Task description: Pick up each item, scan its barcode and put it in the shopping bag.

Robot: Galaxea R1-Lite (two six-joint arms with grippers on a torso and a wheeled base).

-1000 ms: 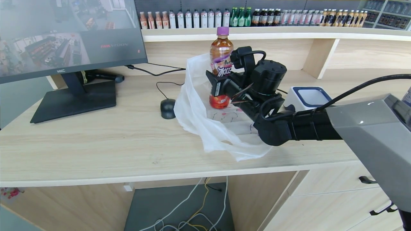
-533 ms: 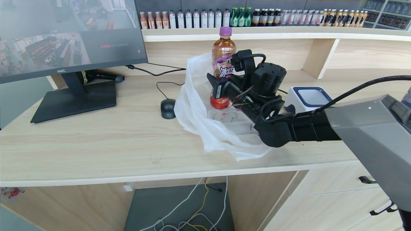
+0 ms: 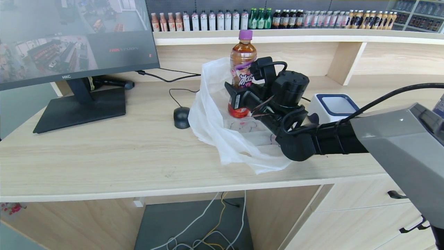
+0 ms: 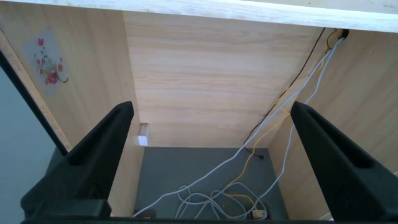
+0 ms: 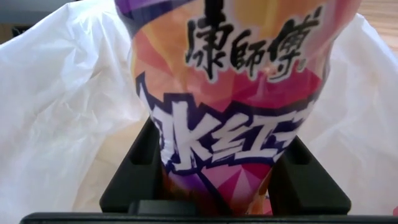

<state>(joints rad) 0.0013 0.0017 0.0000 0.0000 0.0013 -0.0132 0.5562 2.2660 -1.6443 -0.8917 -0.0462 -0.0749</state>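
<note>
The right gripper (image 3: 238,99) clamps the bottle (image 3: 243,57) around its lower half, upright, with its base in the mouth of the white bag (image 3: 211,121) lying open on the counter (image 3: 104,156). The scanner (image 3: 332,105) stands just beside the bag, on the robot's right. The left gripper (image 4: 211,155) hangs below the counter, jaws wide apart

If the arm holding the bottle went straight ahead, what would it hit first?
Probably the shopping bag, whose far wall stands right behind the bottle in the right gripper, though depth is unclear.
</note>
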